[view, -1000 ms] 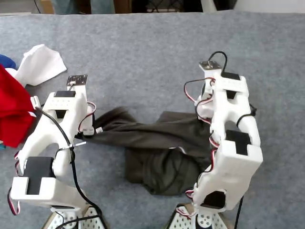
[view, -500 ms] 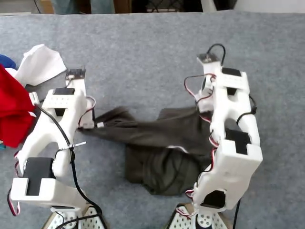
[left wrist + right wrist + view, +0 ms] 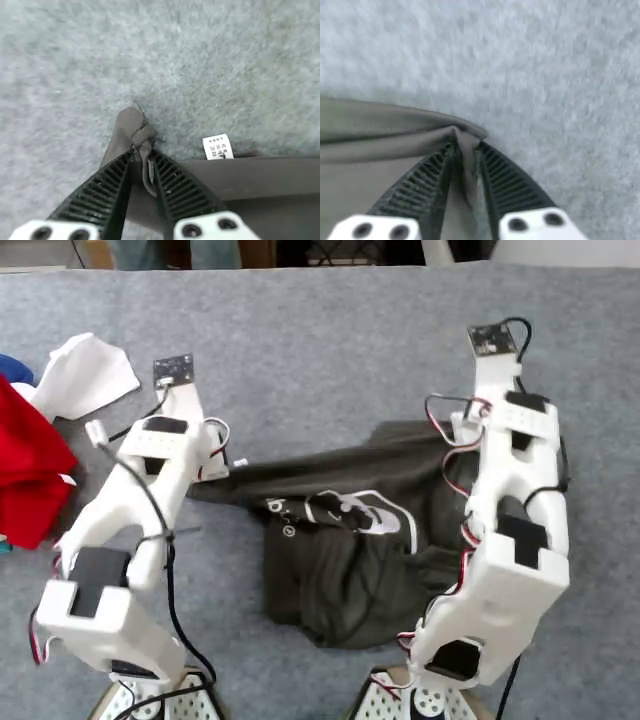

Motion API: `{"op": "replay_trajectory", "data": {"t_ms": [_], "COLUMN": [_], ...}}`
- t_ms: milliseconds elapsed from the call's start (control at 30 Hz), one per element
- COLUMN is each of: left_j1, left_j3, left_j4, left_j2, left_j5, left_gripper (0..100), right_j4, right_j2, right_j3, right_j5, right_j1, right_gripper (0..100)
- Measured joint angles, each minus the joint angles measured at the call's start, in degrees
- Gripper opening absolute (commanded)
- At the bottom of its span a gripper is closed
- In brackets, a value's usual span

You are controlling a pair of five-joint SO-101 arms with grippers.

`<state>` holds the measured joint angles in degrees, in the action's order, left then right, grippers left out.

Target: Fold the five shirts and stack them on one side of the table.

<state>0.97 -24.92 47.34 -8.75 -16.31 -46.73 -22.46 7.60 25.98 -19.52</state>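
Note:
A dark olive shirt point(image 3: 340, 540) with a white print lies crumpled in the middle of the grey table, between the two arms. My left gripper point(image 3: 142, 155) is shut on one corner of the shirt point(image 3: 131, 127), close to a white label point(image 3: 218, 147). On the right side, my right gripper point(image 3: 462, 150) is shut on another folded edge of the shirt point(image 3: 385, 135). The upper edge of the shirt is stretched between the two grippers. A red shirt point(image 3: 25, 475) and a white shirt point(image 3: 85, 375) lie at the left edge.
A bit of blue cloth point(image 3: 12, 367) shows beside the white shirt. Bare grey carpet point(image 3: 320, 350) covers the far half of the table and the right side. The arm bases stand at the near edge.
Both grippers have moved away from the bases toward the far side, pulling the shirt's edge with them. The shirt has spread open and its white print now shows.

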Motion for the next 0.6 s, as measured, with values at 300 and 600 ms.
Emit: {"op": "replay_trajectory", "data": {"t_ms": [300,600], "left_j1": [0.0,-0.09], "left_j3": [11.43,13.89], "left_j4": [6.15,7.21], "left_j2": [-7.21,-7.47], "left_j5": [-0.26,-0.26], "left_gripper": [3,3], "right_j4": [-12.4,-9.58], "right_j2": [8.53,14.07], "right_j3": [3.6,19.69], "right_j5": [1.49,-4.92], "right_j1": [-5.36,2.02], "right_gripper": [30.4,3.1]}}
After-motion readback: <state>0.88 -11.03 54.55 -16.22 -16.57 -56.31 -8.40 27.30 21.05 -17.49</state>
